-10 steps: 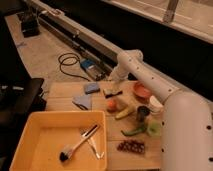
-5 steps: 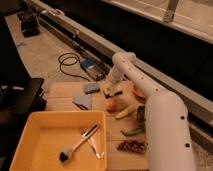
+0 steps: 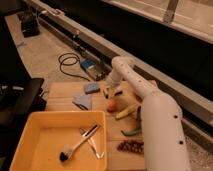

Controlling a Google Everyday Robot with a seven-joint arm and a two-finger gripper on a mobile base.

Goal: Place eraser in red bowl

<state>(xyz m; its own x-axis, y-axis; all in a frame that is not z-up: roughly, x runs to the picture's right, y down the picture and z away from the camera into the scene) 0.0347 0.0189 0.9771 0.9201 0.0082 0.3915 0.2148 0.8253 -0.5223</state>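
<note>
Concrete floor runs behind a wooden table (image 3: 62, 90), crossed on the diagonal by a long dark rail (image 3: 95, 40). A coiled black cable (image 3: 69, 62) and a small blue box (image 3: 89, 65) lie on the floor near the rail. Any lettering on them is too small to make out.

The white arm (image 3: 134, 81) rises from the lower right, bends over the far edge of the table and drops down. The gripper (image 3: 110, 90) sits low over the boards, just right of the blue-grey sponge (image 3: 92, 88). The eraser (image 3: 117, 92), a dark and yellowish block, is right at the gripper. Whether the gripper has hold of it cannot be told.

The arm's bulk covers the right side of the table, and the red bowl cannot be made out behind it.

A folded blue cloth (image 3: 82, 102) lies in front of the sponge. Close by the eraser are an orange fruit (image 3: 112, 105) and a banana (image 3: 125, 111). Nearer the camera lie a green pod (image 3: 131, 132) and a bunch of grapes (image 3: 131, 145). A yellow tray (image 3: 30, 132) fills the near left and holds a brush (image 3: 74, 146) and tongs (image 3: 94, 146).
</note>
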